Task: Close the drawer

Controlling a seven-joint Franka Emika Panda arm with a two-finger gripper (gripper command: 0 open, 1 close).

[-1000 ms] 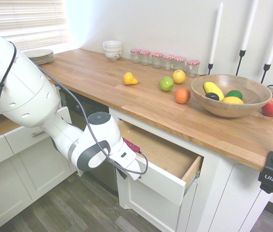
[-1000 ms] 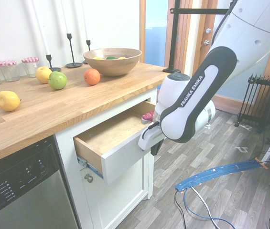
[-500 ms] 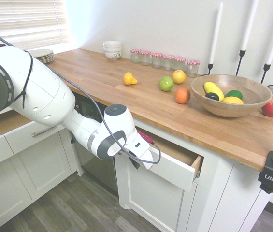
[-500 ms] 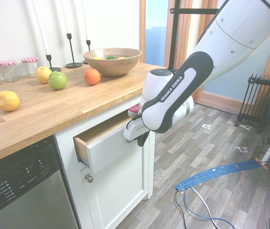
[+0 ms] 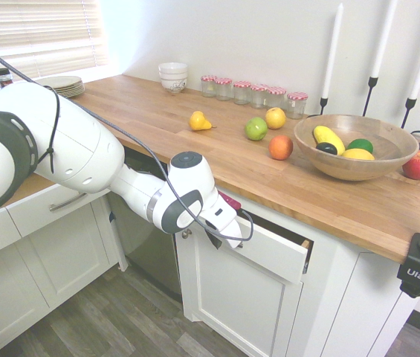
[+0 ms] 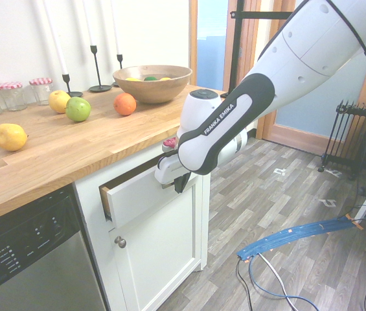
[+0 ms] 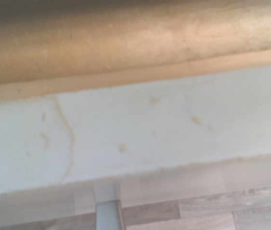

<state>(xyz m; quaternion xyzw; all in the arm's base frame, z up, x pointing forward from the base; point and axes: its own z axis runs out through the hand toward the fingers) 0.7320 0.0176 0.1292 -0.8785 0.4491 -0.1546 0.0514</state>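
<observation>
The drawer (image 5: 276, 256) has a white front and sits under the wooden countertop (image 5: 195, 149). It stands out only a little, with a narrow dark gap at its top and its wooden side (image 6: 105, 201) just showing. My gripper (image 5: 214, 239) is shut and empty, and presses against the left part of the drawer front (image 6: 137, 194). From the other side the gripper (image 6: 178, 184) is seen touching the front's right end. The wrist view is filled by the drawer's white top edge (image 7: 135, 139) with brown wood above it.
A white cupboard door (image 5: 232, 305) with a small knob (image 6: 120, 241) is below the drawer, and a dishwasher (image 6: 21, 259) beside it. On the countertop are loose fruit (image 5: 256, 129), a wooden bowl (image 5: 354, 160), jars (image 5: 254, 93) and candlesticks (image 5: 328, 59). Wood floor (image 6: 286, 214) lies in front.
My arm has pushed the drawer in, from wide open with its wooden bottom showing to nearly flush with the cupboard. The gripper moved with the front and stayed shut.
</observation>
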